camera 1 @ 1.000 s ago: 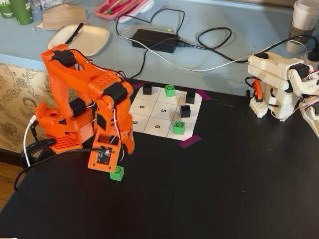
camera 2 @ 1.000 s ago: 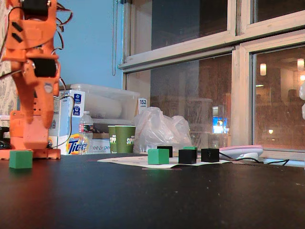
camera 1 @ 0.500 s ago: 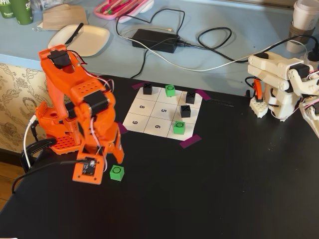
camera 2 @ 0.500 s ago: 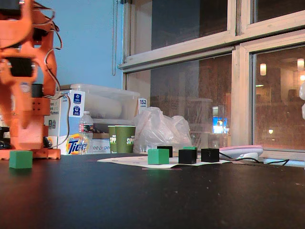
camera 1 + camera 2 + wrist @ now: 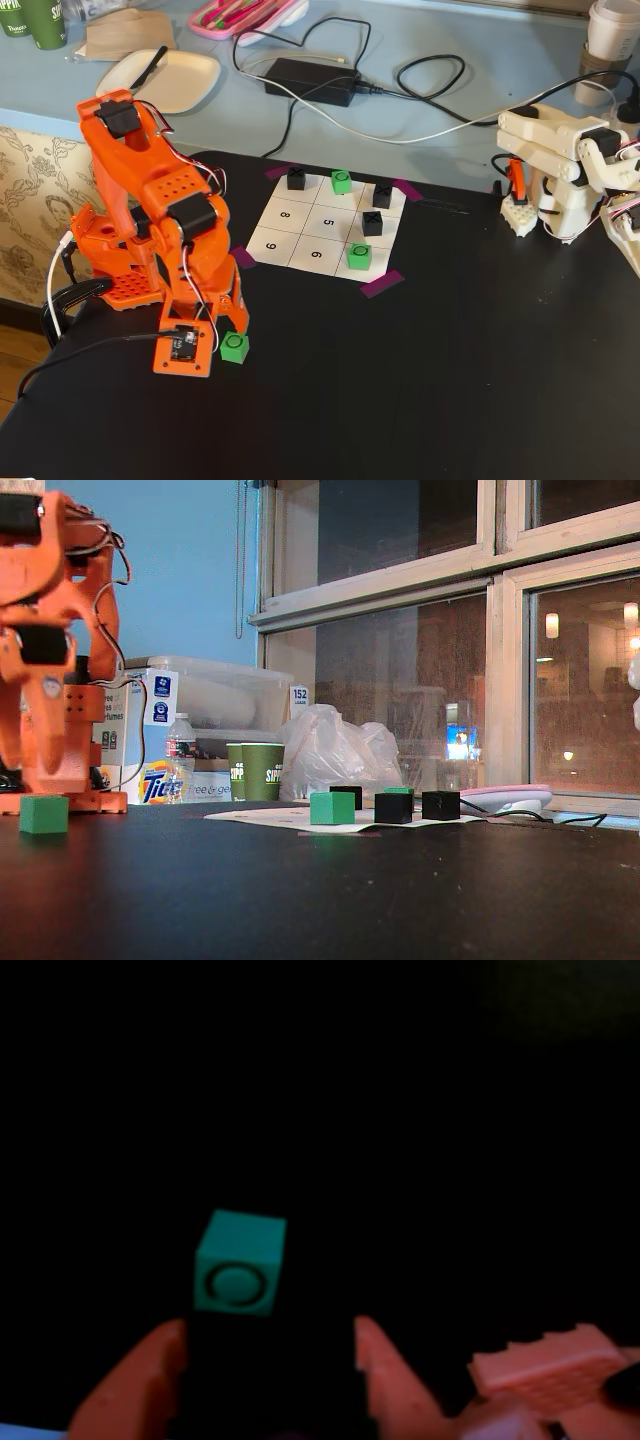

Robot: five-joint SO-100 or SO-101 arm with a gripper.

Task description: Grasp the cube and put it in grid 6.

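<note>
The green cube (image 5: pixel 234 347) with a black ring on top sits on the black table, off the paper grid, beside the orange arm's base. In the wrist view the cube (image 5: pixel 240 1263) lies just ahead of my gripper (image 5: pixel 268 1328), slightly left of centre, not between the fingers. The jaws are open and empty. In a fixed view the gripper (image 5: pixel 222 328) points down just behind the cube. The cube also shows low at the left in a fixed view (image 5: pixel 44 814). Grid 6 (image 5: pixel 316 254) is an empty white cell in the grid's front row.
On the grid stand two other green ring cubes (image 5: pixel 341 181) (image 5: pixel 359 257) and three black X cubes (image 5: pixel 296 178) (image 5: pixel 382 195) (image 5: pixel 372 222). A white arm (image 5: pixel 560 170) stands at the right. A power adaptor with cables (image 5: pixel 310 80) and a plate (image 5: pixel 160 78) lie behind.
</note>
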